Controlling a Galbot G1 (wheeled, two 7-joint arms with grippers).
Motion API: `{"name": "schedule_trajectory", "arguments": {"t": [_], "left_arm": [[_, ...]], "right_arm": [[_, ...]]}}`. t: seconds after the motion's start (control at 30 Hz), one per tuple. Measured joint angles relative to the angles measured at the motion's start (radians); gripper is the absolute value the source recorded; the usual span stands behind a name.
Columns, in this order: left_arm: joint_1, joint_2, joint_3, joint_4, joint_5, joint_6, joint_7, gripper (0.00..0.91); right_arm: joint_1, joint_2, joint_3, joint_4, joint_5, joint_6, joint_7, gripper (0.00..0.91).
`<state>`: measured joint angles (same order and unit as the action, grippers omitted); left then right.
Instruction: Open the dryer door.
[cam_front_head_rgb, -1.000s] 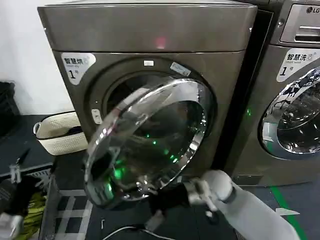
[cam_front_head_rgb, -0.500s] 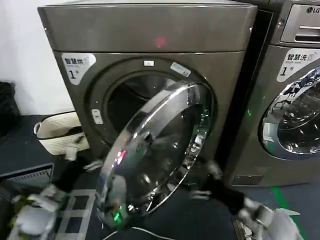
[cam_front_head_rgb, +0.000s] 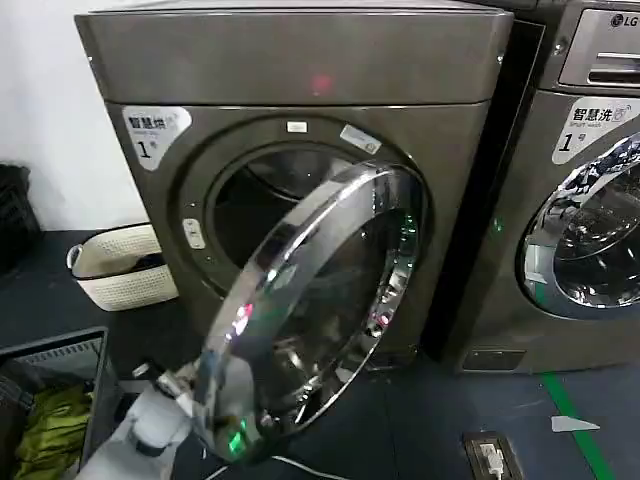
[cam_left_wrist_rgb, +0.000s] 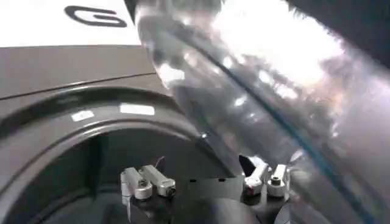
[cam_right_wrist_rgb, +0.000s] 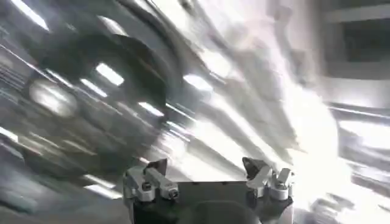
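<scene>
Dark flooring (cam_front_head_rgb: 440, 420) fronts a white wall (cam_front_head_rgb: 50, 110).

Boxy bronze-grey metal dryer (cam_front_head_rgb: 300, 70): pink light, white "1" sticker, drum opening exposed.

Round chrome-ringed dryer door with dark tinted glass (cam_front_head_rgb: 315, 300): swung partly open, hinged at the robot's right.

Left gripper (cam_front_head_rgb: 185, 385): low, at the door's free edge; its wrist view gives fingers spread, one finger (cam_left_wrist_rgb: 268, 176) against the chrome rim (cam_left_wrist_rgb: 256, 109).

Right gripper (cam_right_wrist_rgb: 207, 179): fingers apart, holding nothing, surroundings blurred.

Woven cream basket (cam_front_head_rgb: 115, 265): beside the dryer.
</scene>
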<state>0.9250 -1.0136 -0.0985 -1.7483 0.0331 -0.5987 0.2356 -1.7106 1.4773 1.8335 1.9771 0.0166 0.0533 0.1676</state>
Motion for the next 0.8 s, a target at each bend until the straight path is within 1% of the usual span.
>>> {"name": "schedule_trajectory", "arguments": {"t": [0.17, 0.3, 0.57, 0.7, 0.8], "left_arm": [[-0.079, -0.012, 0.115, 0.019, -0.012, 0.000, -0.003, 0.907], [-0.149, -0.042, 0.201, 0.040, -0.010, 0.004, 0.001, 0.907], [-0.266, -0.135, 0.353, 0.112, -0.002, 0.012, 0.006, 0.907], [-0.307, -0.190, 0.406, 0.154, 0.003, 0.016, 0.008, 0.907], [-0.338, -0.235, 0.441, 0.192, 0.010, 0.019, 0.011, 0.907]], "right_arm": [[0.000, -0.035, 0.220, -0.139, -0.025, -0.035, 0.022, 0.907], [-0.012, -0.047, 0.327, -0.214, -0.039, -0.028, 0.013, 0.907], [-0.038, -0.042, 0.415, -0.263, -0.037, -0.028, 0.001, 0.907], [-0.054, -0.062, 0.439, -0.291, -0.036, -0.028, -0.011, 0.907], [-0.068, -0.090, 0.458, -0.328, -0.036, -0.016, -0.015, 0.907]]}}
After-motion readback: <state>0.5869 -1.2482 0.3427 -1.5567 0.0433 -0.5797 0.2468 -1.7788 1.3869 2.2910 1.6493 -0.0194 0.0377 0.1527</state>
